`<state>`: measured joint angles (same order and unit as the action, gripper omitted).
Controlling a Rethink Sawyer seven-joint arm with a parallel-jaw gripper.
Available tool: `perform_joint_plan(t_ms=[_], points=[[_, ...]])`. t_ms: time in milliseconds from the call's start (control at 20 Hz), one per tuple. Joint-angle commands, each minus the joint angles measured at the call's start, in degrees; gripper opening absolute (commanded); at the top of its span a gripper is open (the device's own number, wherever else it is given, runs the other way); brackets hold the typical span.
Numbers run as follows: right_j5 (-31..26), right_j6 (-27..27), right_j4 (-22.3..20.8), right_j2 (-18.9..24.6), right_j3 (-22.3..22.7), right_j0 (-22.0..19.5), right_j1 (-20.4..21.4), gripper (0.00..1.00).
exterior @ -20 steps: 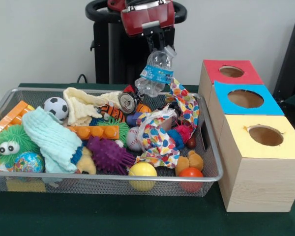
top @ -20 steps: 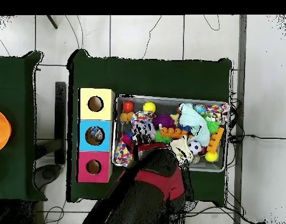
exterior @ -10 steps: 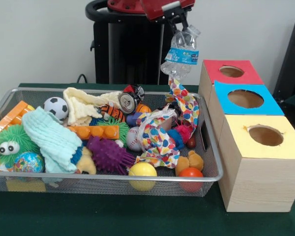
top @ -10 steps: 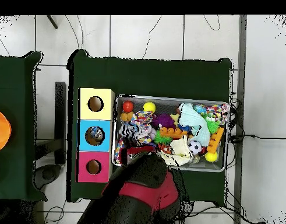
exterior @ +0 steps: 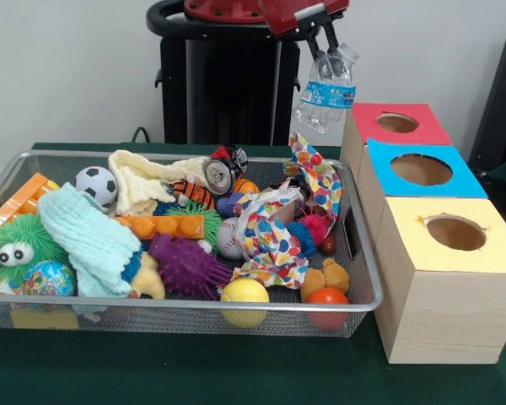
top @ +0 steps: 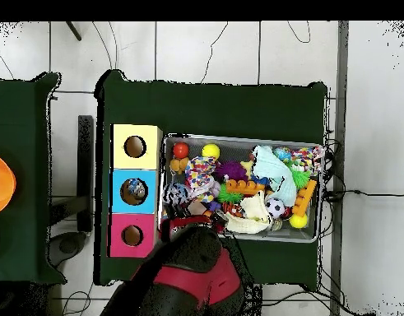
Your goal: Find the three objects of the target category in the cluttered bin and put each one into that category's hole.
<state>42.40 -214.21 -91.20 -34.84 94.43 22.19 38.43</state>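
Holding a crumpled clear plastic bottle point(exterior: 326, 89) by its upper body, my gripper point(exterior: 324, 46) is closed tight on it at the top of the front view. The bottle hangs in the air with its long axis close to upright, tilted slightly: cap end up, base pointing down and a little left. Its blue label wraps the middle. It sits above the far right corner of the wire bin point(exterior: 364, 253), just left of the red-topped box point(exterior: 367, 126), clear of both. Nearer along the same row stand the blue-topped box point(exterior: 455, 181) and yellow-topped box point(exterior: 422, 253). A crushed can point(exterior: 221, 175) lies among the bin's toys.
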Motion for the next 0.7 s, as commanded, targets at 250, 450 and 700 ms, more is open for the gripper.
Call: perform_joint_plan(t_ms=[250, 450, 700], points=[[-2.5, -16.0, -0.3, 4.4, 4.2, 3.1, -6.0, 0.0], [-3.2, -16.1, 0.3, 4.3, 3.7, 4.6, -7.2, 0.0], [-4.6, -15.6, 1.7, 4.1, 3.3, 6.0, -7.4, 0.0]])
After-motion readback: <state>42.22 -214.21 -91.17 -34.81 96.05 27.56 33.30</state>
